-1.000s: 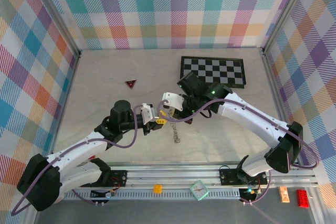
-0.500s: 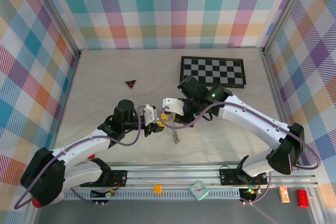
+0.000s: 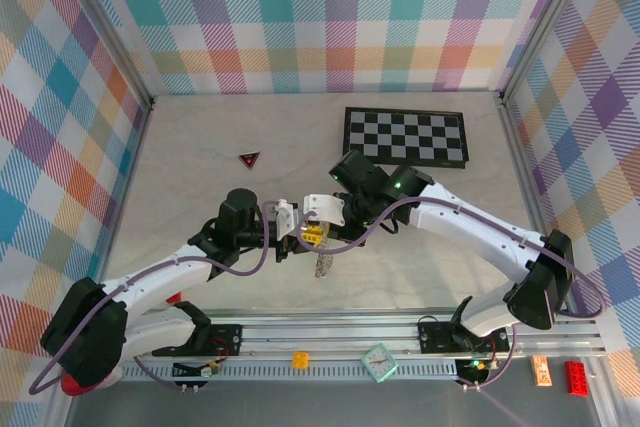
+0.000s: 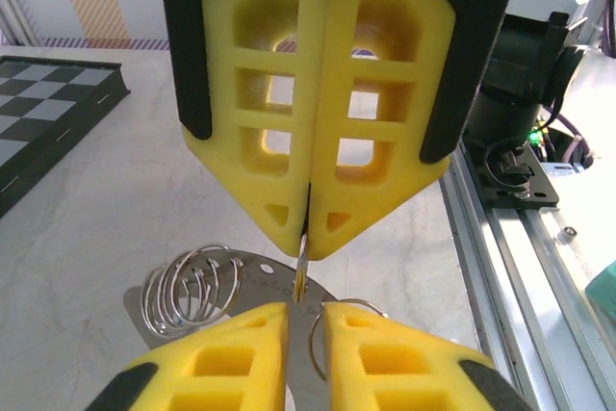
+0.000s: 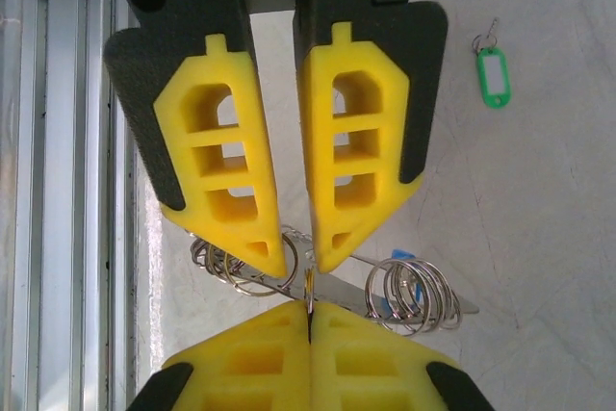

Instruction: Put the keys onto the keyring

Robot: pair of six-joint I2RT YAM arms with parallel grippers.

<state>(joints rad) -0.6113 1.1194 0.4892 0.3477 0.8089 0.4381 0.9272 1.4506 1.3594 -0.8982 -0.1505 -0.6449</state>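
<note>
The keyring (image 5: 348,286) is a flat grey metal band carrying coils of wire rings (image 4: 192,286), with a silvery cluster (image 3: 322,265) hanging below the two grippers. My right gripper (image 5: 310,320) is shut on a thin ring of it, seen edge-on. Facing it tip to tip, my left gripper (image 4: 304,324) has a narrow gap between its fingers, and the band shows through with nothing pinched. The green-headed key (image 5: 491,74) lies alone on the table. The blue-headed key (image 5: 397,281) is half hidden behind the right-hand coil. From above, the left gripper (image 3: 303,240) and the right gripper (image 3: 318,232) meet mid-table.
A checkerboard (image 3: 405,137) lies at the back right and a dark red triangle (image 3: 249,159) at the back left. The aluminium rail (image 3: 350,347) runs along the near edge, with a small yellow piece (image 3: 300,359) and a teal clock (image 3: 379,362) on it.
Both grippers have drifted a little lower and toward the near edge, taking the hanging chain along. The left gripper's fingers have narrowed. The right gripper has stayed shut.
</note>
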